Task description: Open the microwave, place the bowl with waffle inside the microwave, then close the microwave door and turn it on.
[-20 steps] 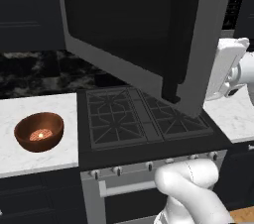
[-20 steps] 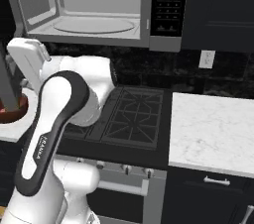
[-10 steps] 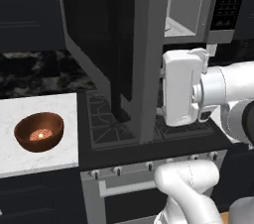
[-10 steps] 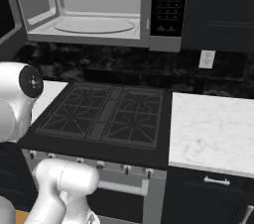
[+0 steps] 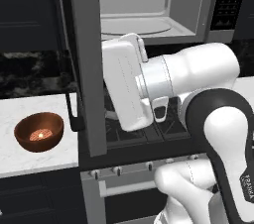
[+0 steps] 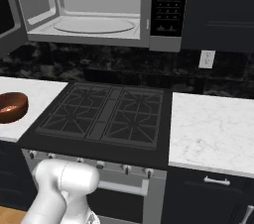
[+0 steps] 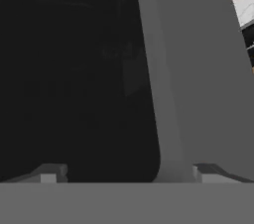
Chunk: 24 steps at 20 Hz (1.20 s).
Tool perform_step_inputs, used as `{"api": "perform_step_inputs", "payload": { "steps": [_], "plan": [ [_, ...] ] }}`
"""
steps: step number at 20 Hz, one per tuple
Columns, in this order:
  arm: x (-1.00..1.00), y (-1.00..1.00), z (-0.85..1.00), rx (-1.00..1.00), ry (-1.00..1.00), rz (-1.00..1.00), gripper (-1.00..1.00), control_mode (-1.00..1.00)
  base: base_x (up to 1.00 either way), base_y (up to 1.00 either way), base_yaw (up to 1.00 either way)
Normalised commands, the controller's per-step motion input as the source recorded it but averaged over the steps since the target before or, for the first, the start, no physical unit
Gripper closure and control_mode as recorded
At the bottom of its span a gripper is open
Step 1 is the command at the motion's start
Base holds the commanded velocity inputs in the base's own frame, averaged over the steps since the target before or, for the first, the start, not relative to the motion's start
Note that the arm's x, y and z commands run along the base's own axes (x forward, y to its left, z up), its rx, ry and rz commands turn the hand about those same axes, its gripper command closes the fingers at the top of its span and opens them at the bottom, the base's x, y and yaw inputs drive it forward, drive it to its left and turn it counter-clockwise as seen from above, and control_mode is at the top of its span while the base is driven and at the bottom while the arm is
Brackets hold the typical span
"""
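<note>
Microwave (image 6: 94,10) was seen with cavity exposed, glass turntable (image 6: 94,25) visible inside, black button panel (image 6: 168,2) at 3 o'clock of cavity. Microwave door (image 5: 87,64) was swung wide, edge-on in left base view, black bar handle (image 5: 73,94) on its outer face. Bowl (image 5: 39,132) with waffle (image 5: 40,134) was set on white counter (image 5: 30,111), at 9 o'clock of stove (image 6: 104,114). Gripper (image 7: 126,171) was held released, fingertips apart, close against door's dark glass and grey frame.

Brightness: even, flat rendered light; dark cabinets swallow detail.
Brightest: microwave (image 6: 94,12) interior and marble counter (image 6: 211,131).
Shadows: soft, faint under the bowl (image 5: 39,132).
Glare: small sheen on that bowl.
Focus: hand view coarse and murky, microwave door (image 7: 193,74) close-up blurred.
</note>
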Motion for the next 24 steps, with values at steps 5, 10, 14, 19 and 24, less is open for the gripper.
{"api": "perform_step_inputs", "payload": {
  "steps": [5, 10, 14, 19, 24],
  "plan": [
    [0.0, 0.41, 0.0, -0.01, 0.01, 0.02, -1.0, -1.0, 0.0, 0.0, 0.0],
    [0.0, -0.05, -0.01, 0.03, 0.0, 0.13, -1.0, -1.0, 0.0, 0.0, 0.0],
    [0.0, -0.8, 0.0, 0.12, -0.01, 0.09, -1.0, -1.0, 0.0, 0.0, 0.0],
    [0.02, -0.84, -0.03, 0.07, 0.0, 0.01, -1.0, -1.0, 0.0, 0.0, 0.0],
    [0.2, -0.17, -0.59, -0.11, -0.02, 0.0, -1.0, -1.0, 0.0, 0.0, 0.0]
  ]
}}
